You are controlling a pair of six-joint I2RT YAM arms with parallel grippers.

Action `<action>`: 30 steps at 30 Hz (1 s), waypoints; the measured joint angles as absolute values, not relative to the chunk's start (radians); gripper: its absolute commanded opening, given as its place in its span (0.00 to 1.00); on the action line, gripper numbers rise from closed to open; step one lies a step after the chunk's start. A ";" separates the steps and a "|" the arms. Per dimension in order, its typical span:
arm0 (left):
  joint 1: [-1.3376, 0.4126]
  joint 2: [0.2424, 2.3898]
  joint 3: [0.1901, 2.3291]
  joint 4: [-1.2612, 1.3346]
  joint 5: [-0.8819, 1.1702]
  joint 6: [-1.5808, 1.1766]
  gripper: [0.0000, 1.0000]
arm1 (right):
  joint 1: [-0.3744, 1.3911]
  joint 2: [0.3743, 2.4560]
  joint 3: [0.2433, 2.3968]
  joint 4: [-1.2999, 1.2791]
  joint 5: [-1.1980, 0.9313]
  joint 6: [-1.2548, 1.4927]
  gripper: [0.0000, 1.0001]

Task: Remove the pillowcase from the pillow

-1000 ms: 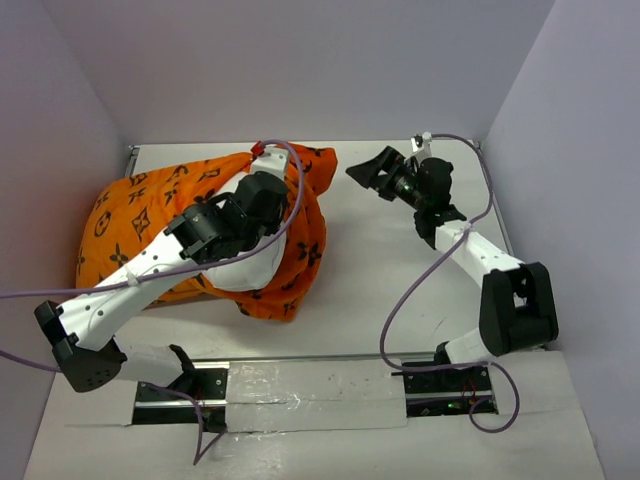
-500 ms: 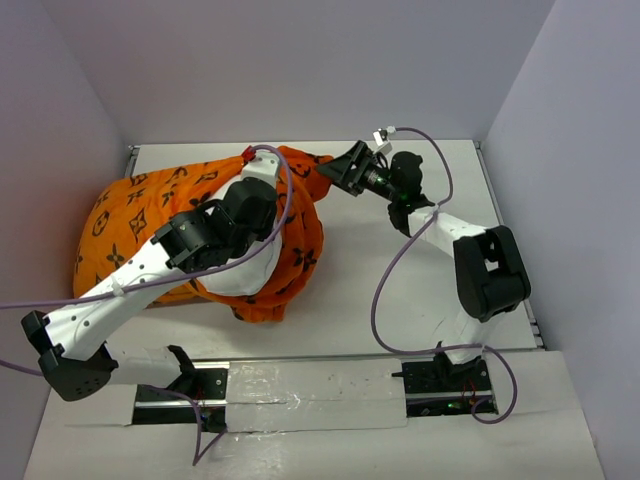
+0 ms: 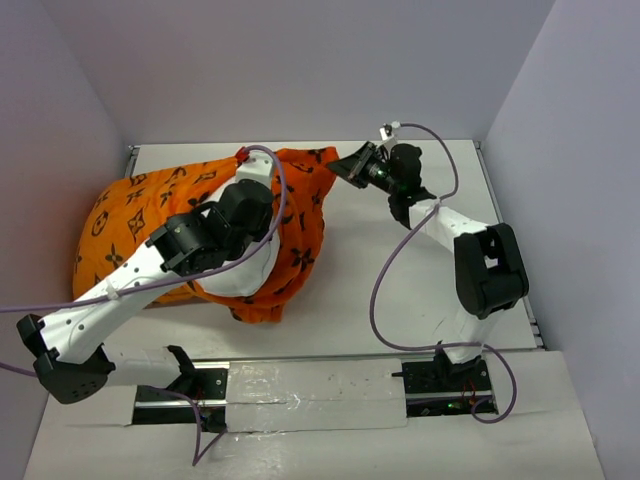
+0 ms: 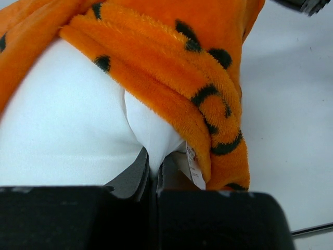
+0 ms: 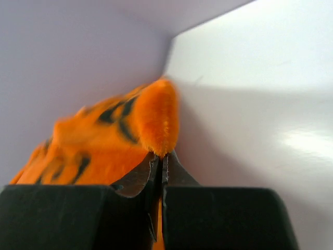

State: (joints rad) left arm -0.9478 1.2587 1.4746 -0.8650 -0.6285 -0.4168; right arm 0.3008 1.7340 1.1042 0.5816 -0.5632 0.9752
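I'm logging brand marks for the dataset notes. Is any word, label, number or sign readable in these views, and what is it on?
No text can be read in any view.
pillowcase: dark flower, diamond and circle motifs only, no legible letters.
small white tag, between the pillow and the pillowcase hem: faint print, too small and blurred to read.

Orange monogrammed pillowcase [image 3: 130, 215] bunched, partly baring the white pillow [image 4: 62, 114].
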 measured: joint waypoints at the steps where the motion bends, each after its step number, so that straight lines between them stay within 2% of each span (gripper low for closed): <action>1: -0.948 1.250 1.471 -0.865 -0.628 -0.418 0.00 | 0.292 1.734 1.124 0.531 -0.524 0.951 0.00; 6: -0.948 1.208 1.467 -0.872 -0.621 -0.405 0.00 | 0.238 1.743 1.330 0.190 -0.199 0.810 0.00; 9: -0.950 1.204 1.467 -0.863 -0.604 -0.389 0.00 | 0.239 1.809 1.542 -0.007 0.025 0.732 0.00; 13: -0.955 1.203 1.472 -0.839 -0.588 -0.377 0.00 | 0.229 1.924 1.732 -0.197 0.197 0.684 0.00; 23: -0.957 1.166 1.496 -0.879 -0.639 -0.443 0.00 | 0.120 2.170 1.949 -0.544 0.263 0.690 0.00; 30: -0.961 1.128 1.538 -0.891 -0.703 -0.519 0.00 | 0.096 2.184 2.009 -0.615 0.287 0.672 0.00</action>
State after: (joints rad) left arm -0.9611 1.1282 1.5383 -0.8909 -0.7033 -0.5186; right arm 0.0963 2.1841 2.0087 -0.6151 0.2871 0.6720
